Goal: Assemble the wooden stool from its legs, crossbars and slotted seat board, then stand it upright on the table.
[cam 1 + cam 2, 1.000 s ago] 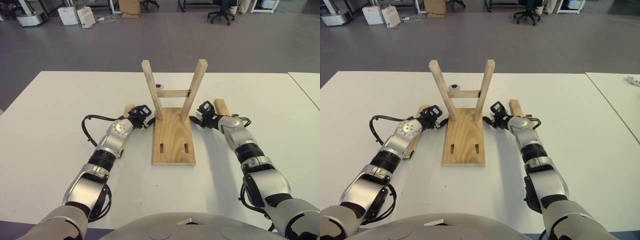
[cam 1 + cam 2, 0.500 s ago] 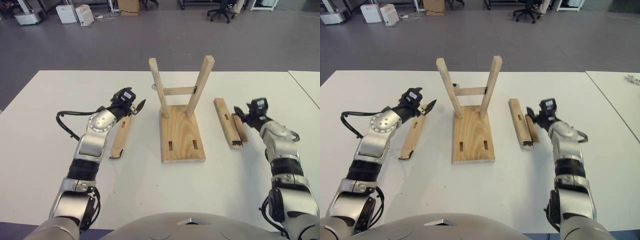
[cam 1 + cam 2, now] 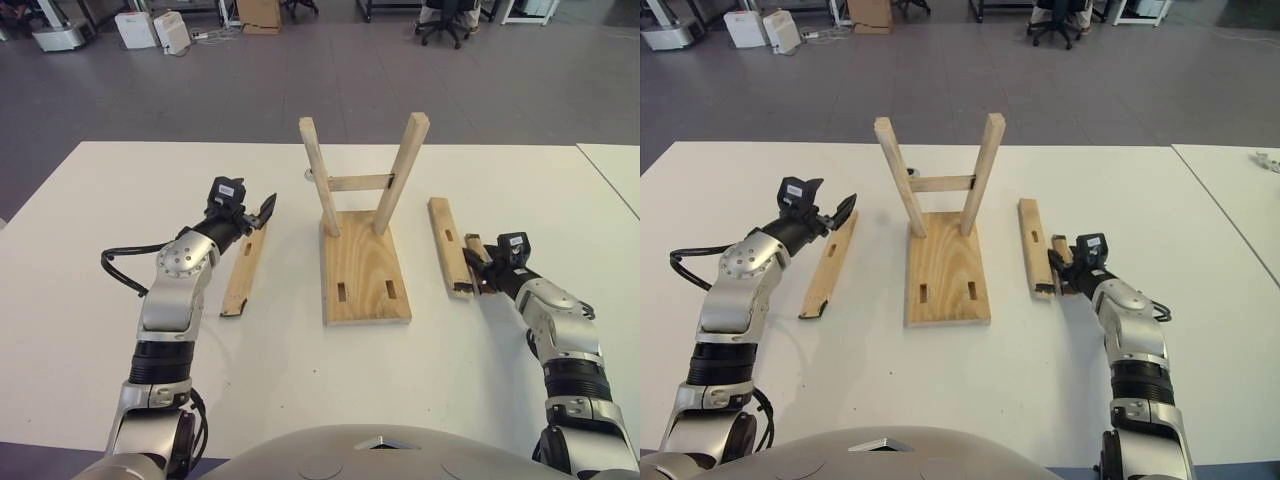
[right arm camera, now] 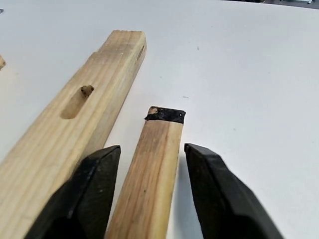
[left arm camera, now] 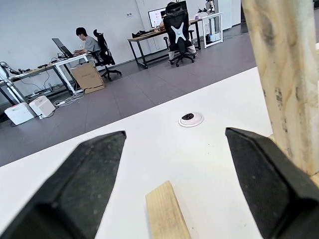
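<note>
The slotted seat board lies flat mid-table, two legs standing in its far end with a crossbar joining them. A loose leg lies left of the board. My left gripper hovers open over that leg's far end. Right of the board lie another slotted leg and a short crossbar. My right gripper is open and low at the crossbar, one finger on each side of it, the slotted leg alongside.
A small white disc sits in the white table behind the stool. A second table edge lies at the far right. Bare tabletop stretches in front of the board and beyond both loose legs.
Both grippers have left the standing legs and moved outward. The left one drew back over the left loose leg; the right one moved across to the short crossbar. The head camera did not shift.
</note>
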`<state>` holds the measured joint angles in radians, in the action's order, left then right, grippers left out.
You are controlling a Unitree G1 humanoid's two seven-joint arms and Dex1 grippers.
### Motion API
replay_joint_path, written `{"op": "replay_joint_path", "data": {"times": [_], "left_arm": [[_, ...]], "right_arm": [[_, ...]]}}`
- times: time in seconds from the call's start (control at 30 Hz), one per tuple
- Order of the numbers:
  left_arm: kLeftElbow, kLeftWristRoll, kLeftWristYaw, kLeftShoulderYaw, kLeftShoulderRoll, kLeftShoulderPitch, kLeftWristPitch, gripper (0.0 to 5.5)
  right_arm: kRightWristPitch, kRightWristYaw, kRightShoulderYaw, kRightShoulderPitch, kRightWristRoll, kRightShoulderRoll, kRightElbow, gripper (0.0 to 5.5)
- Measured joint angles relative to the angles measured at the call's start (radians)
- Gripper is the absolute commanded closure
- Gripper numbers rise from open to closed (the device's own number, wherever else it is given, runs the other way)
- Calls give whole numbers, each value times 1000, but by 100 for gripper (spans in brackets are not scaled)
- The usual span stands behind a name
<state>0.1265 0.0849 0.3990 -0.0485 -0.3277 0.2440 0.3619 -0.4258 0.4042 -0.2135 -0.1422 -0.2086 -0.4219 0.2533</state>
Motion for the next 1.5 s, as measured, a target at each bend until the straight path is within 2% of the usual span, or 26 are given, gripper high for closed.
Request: {"op": "replay_joint_path", "data": {"times": [0.13, 0.3, 0.37, 0.47, 0.57, 0.73, 0.9, 1.17, 1.37, 1.5], "left_arm": [[49, 2, -12, 6, 1, -3, 25, 181], [151, 64, -21, 1, 32, 50, 95, 181], [209, 155, -29, -20, 78, 115, 149, 181], [314, 443, -84, -58, 249, 265, 292, 181], [319, 629, -153, -73, 361, 361, 379, 181], [260, 888, -280, -143, 445, 452, 458, 181], [268, 1002, -365, -115, 447, 444, 490, 279], [258, 1100, -445, -135, 447, 440, 445, 392], [276, 1160, -497, -101, 429, 423, 441, 488], [278, 1163, -519, -90, 410, 416, 437, 507]], "right_arm": [[-43, -25, -5, 13, -24, 27, -32, 408], [7, -52, -54, -12, -54, 46, -10, 418], [38, -37, -101, -36, -104, 41, -54, 418], [23, 53, -136, -180, -273, -15, -347, 418], [-44, 94, -40, -248, -374, -17, -589, 418], [-43, 107, 139, -322, -316, -23, -758, 419], [-15, 85, 179, -360, -280, -3, -791, 419], [12, 87, 200, -360, -238, -3, -793, 419], [39, 86, 208, -360, -215, -3, -797, 419], [39, 86, 219, -360, -191, -3, -797, 419]]}}
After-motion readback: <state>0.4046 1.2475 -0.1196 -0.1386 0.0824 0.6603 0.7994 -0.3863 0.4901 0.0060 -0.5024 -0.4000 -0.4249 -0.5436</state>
